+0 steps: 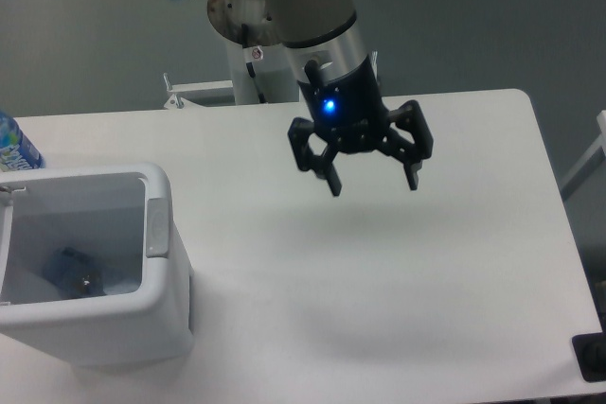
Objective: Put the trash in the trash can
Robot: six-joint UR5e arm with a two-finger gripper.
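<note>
The white tabletop (398, 272) fills most of the view, its rounded far-right corner set against a grey floor. The arm (303, 16) reaches in from the far side, grey with pale blue joint caps, and slants down toward the middle of the tabletop. A blue light glows on its black wrist.

At the near left stands the bin (156, 234), white and rectangular with rounded corners and a thick rim, open at the top. Its right wall faces the middle of the tabletop, and its left side runs out of the picture.

The gripper (372, 183) hangs above the tabletop, right of centre and well apart from the bin. Its black fingers (332, 181) are spread wide and released, with nothing between them. A soft shadow lies on the tabletop below and to the left of it.

Inside the bin, low against the bottom, lies the bottle (76, 272), crushed and bluish, partly dark. Beside it, to the right, a pale patch shows, too blurred to tell whether it is the wrapper.

At the far left edge, just beyond the bin, the top of an upright carton (14, 149) with a blue patterned label peeks in. A small black block (592, 357) sits at the near-right corner.
</note>
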